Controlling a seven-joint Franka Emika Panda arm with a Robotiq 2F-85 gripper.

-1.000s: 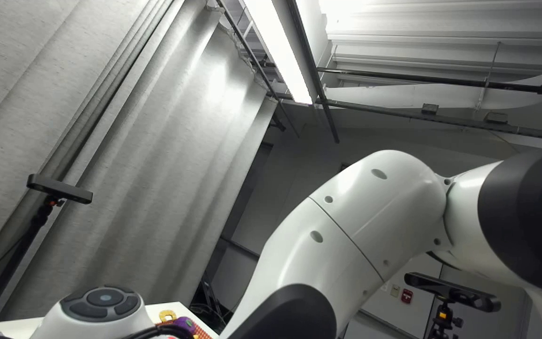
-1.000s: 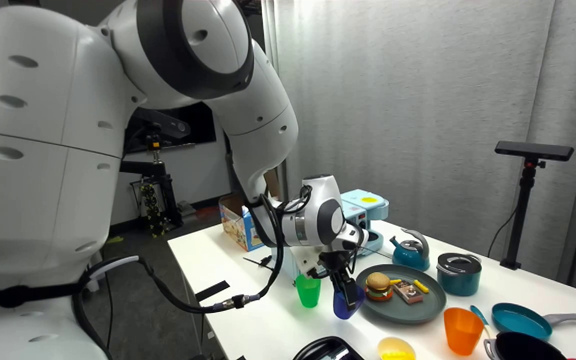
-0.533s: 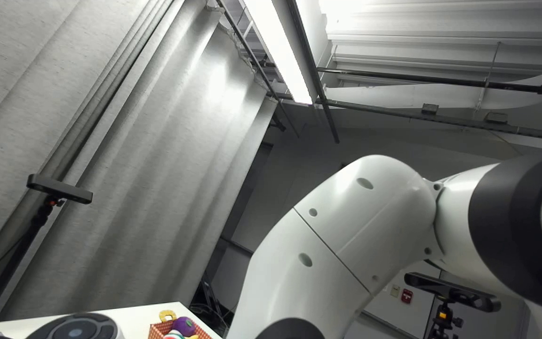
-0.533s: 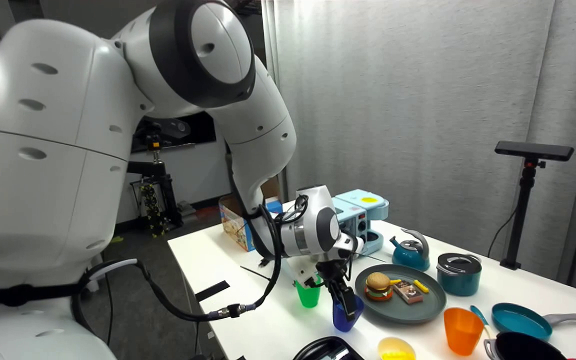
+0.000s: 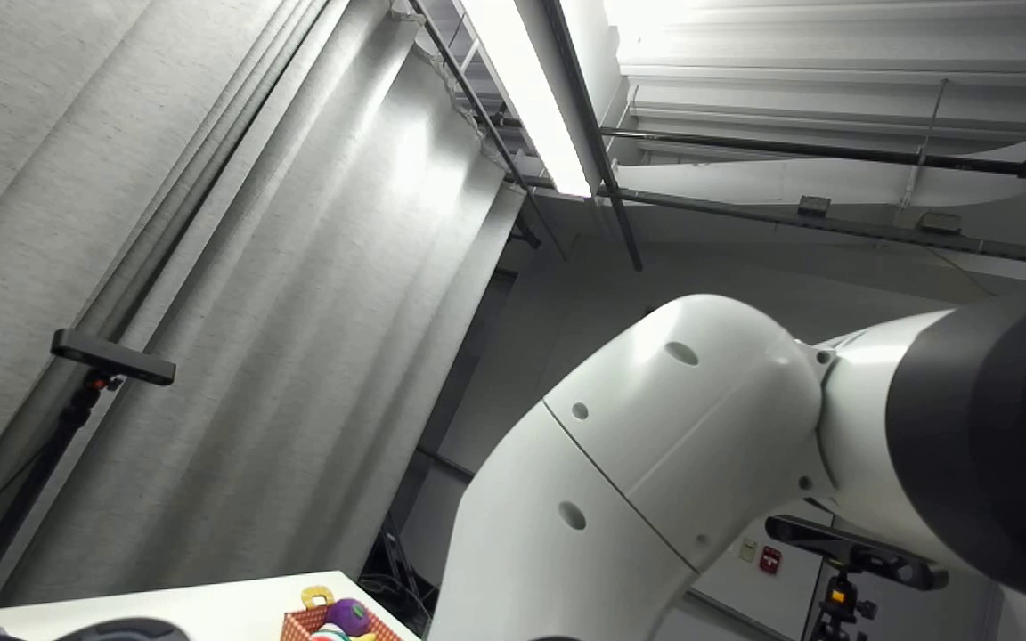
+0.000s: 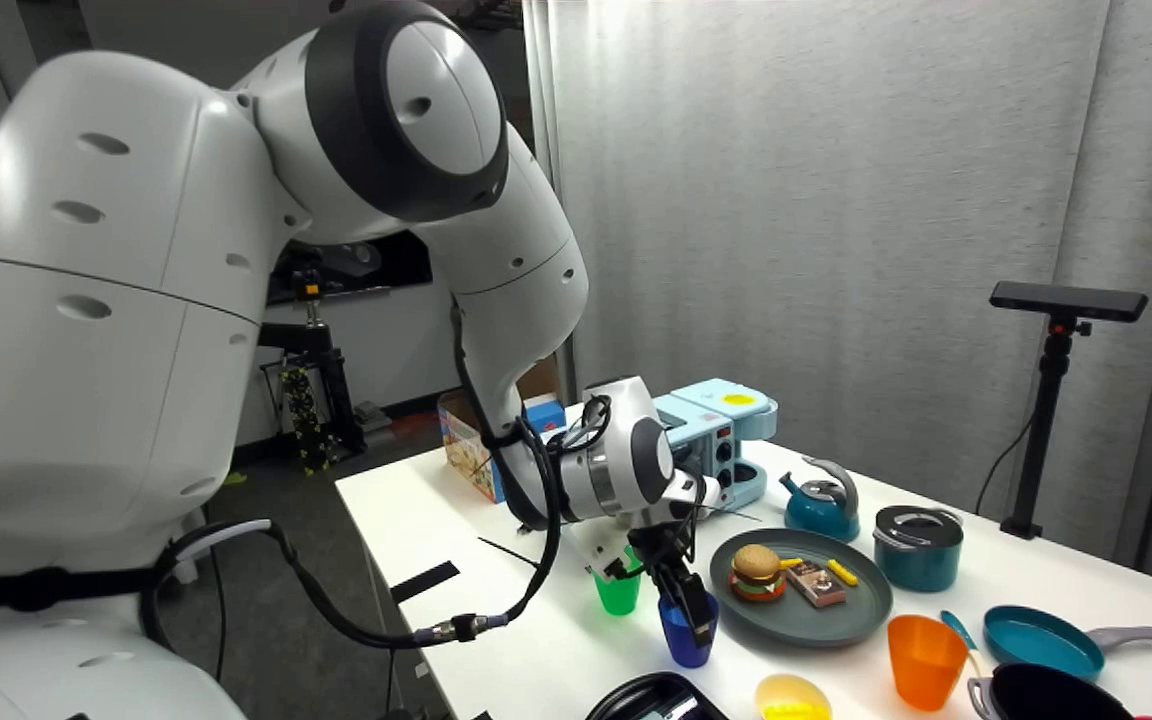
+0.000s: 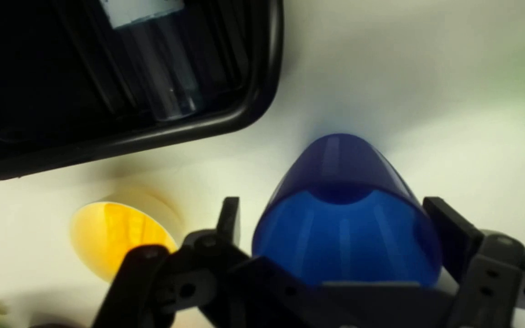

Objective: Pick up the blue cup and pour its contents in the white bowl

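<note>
The blue cup [image 6: 688, 645] stands upright on the table in an exterior view, left of the grey plate. In the wrist view the blue cup [image 7: 344, 246] sits between the fingers with its open mouth toward the camera. No contents show inside; its lower edge is hidden by the gripper. My gripper [image 7: 331, 207] is open around the cup: a gap shows at the left finger, and the right finger is against or very close to the wall. The gripper also shows in an exterior view [image 6: 691, 610]. I see no clear white bowl; a pale yellow cup [image 6: 791, 692] with yellow inside stands nearby.
A green cup [image 6: 618, 594] is behind the gripper. A black tray [image 6: 648, 690] is in front. The grey plate [image 6: 796, 632] with toy food, an orange cup [image 6: 924, 660], a pan [image 6: 1041, 640], a pot [image 6: 918, 565] and a kettle [image 6: 821, 510] stand to the right.
The blue cup went from tilted and higher to upright on the table. My gripper moved down with it in that exterior view.
</note>
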